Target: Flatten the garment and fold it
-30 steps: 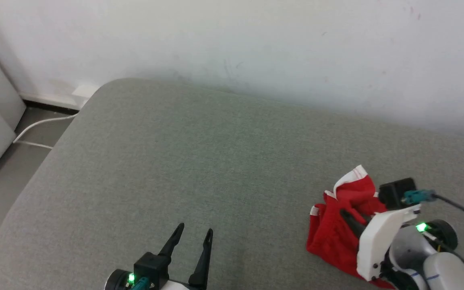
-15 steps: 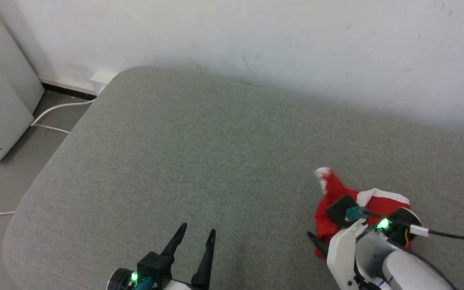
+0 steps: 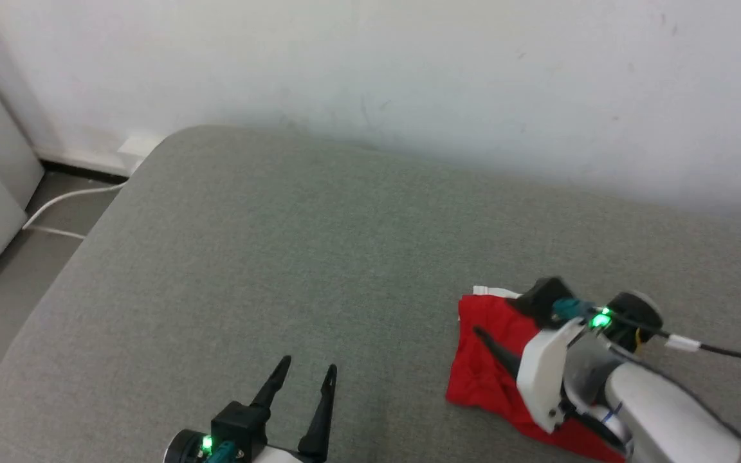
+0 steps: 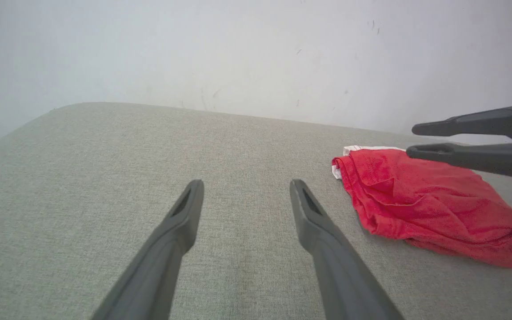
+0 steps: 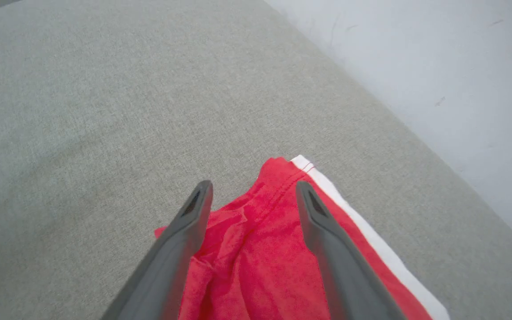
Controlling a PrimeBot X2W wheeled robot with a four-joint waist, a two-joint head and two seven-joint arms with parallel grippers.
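I see a grey-green fabric cushion (image 3: pixel 248 257) with a rounded corner. The red shorts (image 3: pixel 473 386) lie rumpled on its near right part, white stripe along one edge.

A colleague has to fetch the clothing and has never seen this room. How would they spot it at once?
Against the white wall lies a grey-green cushion. On it, to the robot's right, below its open right hand, lies a rumpled pair of shorts. It is the one bright red thing there, with a white stripe along one edge.
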